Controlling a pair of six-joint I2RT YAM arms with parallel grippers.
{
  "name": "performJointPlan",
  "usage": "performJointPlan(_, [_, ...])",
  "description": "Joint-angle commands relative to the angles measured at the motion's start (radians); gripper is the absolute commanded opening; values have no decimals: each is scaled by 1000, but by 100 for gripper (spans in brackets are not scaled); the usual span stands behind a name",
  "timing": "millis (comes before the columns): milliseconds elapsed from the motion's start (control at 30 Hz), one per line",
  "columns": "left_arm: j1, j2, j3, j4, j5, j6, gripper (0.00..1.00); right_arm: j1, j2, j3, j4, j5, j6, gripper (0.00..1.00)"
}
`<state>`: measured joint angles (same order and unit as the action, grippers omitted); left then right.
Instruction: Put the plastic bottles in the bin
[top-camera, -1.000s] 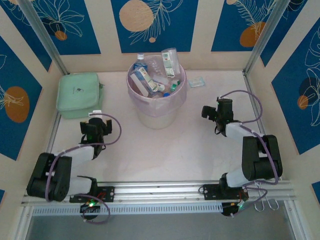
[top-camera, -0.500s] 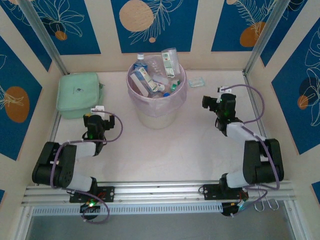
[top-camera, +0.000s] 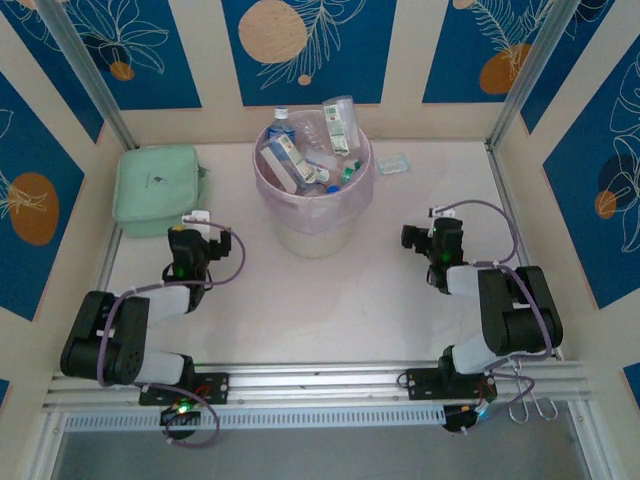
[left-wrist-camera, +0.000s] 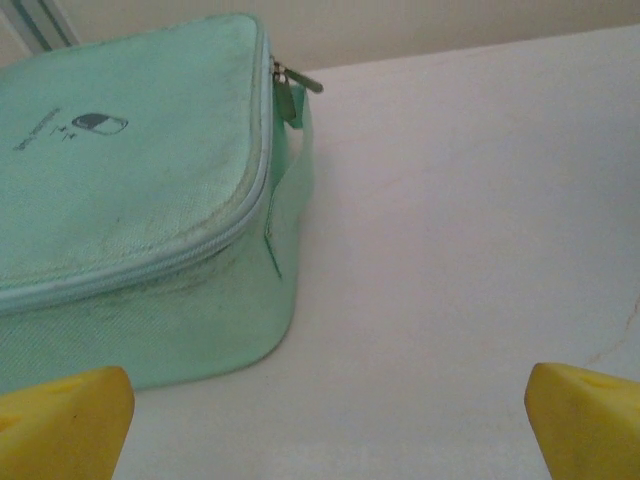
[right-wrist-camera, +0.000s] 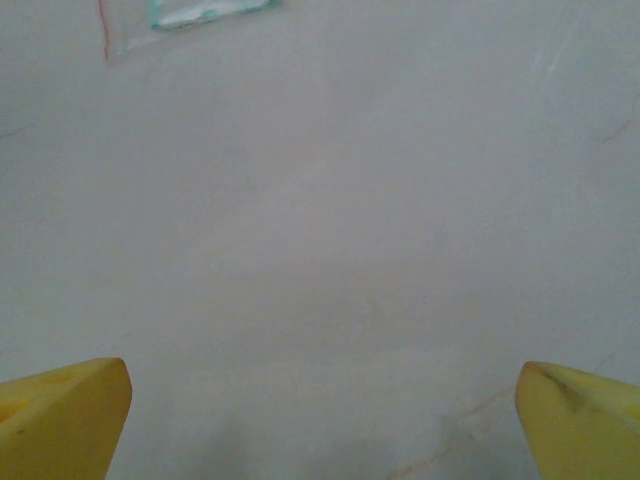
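Large round translucent lavender-white plastic bin (top-camera: 315, 228) stands at the far middle of the white table (top-camera: 330, 300). The mint-green square soft pouch (top-camera: 155, 190) lies left of it. Small clear plastic bottles (top-camera: 300, 165) fill the bin. The left gripper (left-wrist-camera: 320, 410) near the pouch and the right gripper (right-wrist-camera: 320, 410) are both spread wide, holding nothing.

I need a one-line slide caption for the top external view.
Plastic bottles piled in the bin; left hand and right hand open and empty on either side.
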<state>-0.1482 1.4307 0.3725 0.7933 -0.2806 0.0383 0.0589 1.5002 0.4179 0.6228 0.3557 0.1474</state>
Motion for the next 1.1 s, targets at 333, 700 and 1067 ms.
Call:
performJointPlan(333, [35, 146, -13, 201, 45, 4, 100, -24, 26, -30, 244, -34, 6, 99])
performJointPlan(700, [36, 142, -14, 191, 14, -14, 100, -15, 23, -26, 230, -28, -2, 99])
performJointPlan(1067, [36, 141, -12, 190, 17, -15, 100, -23, 26, -18, 217, -45, 1, 99])
